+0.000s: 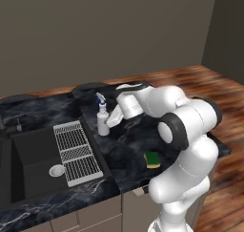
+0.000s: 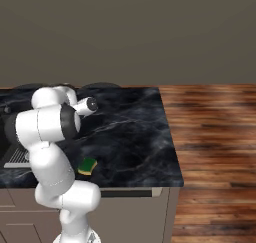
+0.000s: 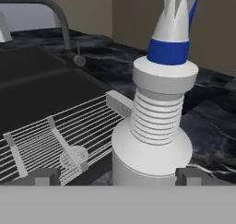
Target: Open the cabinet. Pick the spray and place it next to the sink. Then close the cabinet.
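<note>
- No text, label, brand, number or sign can be read on anything in these views.
- The spray (image 1: 102, 120) bottle is plain whitish with a blue collar and carries no printing.

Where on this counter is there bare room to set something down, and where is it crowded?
Free: the dark counter between the green sponge and its far right edge, and behind the sponge. Crowded: the strip beside the sink, where the spray stands upright by the wire rack with the open gripper beside it.
</note>
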Robot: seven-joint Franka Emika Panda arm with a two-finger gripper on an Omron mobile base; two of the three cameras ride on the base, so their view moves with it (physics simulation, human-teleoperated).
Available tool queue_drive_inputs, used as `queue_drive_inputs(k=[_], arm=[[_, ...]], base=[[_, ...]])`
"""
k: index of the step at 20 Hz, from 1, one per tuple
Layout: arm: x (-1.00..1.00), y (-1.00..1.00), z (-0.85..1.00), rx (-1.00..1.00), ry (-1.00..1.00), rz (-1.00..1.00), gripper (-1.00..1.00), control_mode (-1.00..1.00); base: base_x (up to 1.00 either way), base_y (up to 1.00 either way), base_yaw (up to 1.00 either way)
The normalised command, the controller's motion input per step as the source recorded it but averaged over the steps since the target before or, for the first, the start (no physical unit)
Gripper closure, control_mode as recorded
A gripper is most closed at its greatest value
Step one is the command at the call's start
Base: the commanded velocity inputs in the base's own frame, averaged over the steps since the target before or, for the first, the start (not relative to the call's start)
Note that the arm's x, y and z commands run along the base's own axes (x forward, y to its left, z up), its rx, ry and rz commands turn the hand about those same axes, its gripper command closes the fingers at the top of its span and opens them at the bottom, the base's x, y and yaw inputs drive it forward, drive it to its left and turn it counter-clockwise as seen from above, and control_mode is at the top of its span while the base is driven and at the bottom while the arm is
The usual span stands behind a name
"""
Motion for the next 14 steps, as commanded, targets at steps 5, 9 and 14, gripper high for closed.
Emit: queue_drive_inputs(k=[5, 9, 14], arm=[[-0.12, -0.23, 0.27, 0.00, 0.00, 0.00, -1.00, -1.00], [-0.05, -0.45, 0.40, 0.00, 0.00, 0.00, -1.00, -1.00], [-0.09, -0.58, 0.59, 0.00, 0.05, -0.04, -1.00, -1.00]], base=[[0.00, 0.00, 0.00], [0.00, 0.00, 0.00], [0.00, 0.00, 0.00]])
